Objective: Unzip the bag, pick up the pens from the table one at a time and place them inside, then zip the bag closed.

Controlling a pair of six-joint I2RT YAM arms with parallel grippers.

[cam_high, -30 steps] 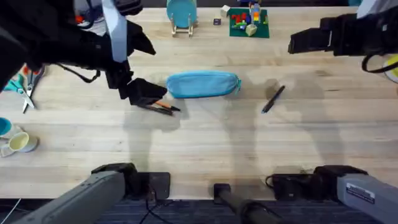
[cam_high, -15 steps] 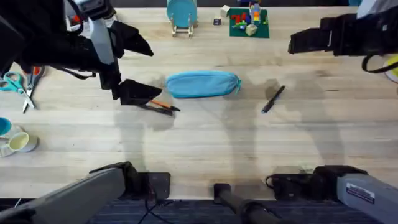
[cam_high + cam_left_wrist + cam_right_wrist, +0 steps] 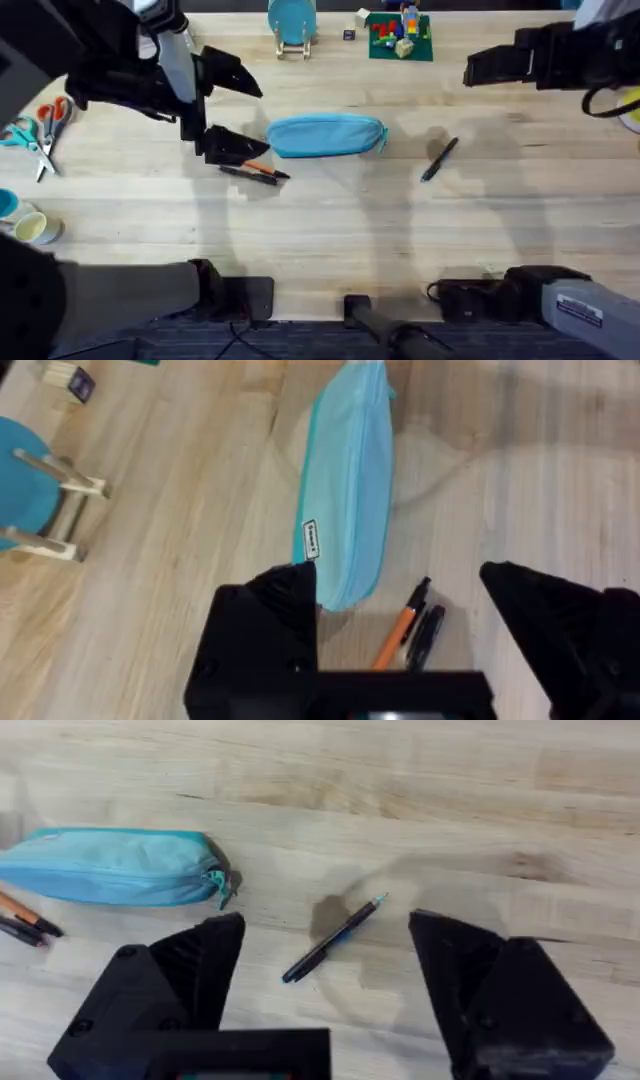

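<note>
Light blue fabric marks the pencil pouch (image 3: 327, 136), which lies lengthwise just above the middle of the overhead frame on the pale wood plank surface (image 3: 330, 230), its zipper pull at its right end and the zipper looking closed. In the left wrist view a small white label (image 3: 312, 540) shows on the pouch's side.

Two pens lie side by side touching or nearly touching at the pouch's lower left end: an orange pen (image 3: 259, 166) and a black pen (image 3: 250, 174). A third pen, dark with a bluish tip (image 3: 439, 159), lies tilted on the surface well to the right of the pouch, apart from it.

At the upper left of the overhead frame the left tool (image 3: 226, 112) hangs with its black fingers spread wide apart, gripping nothing; its lower finger sits over the pouch's left end and the two pens. At the upper right, the right tool (image 3: 478, 68) hangs above the surface, well apart from the pouch; the right wrist view shows its fingers spread, empty, with the dark pen between them farther off.

Orange-handled scissors (image 3: 48, 133) lie at the left edge, a teal round stand (image 3: 292, 24) at the top centre, and a green plate of toy bricks (image 3: 400, 36) beside it.
</note>
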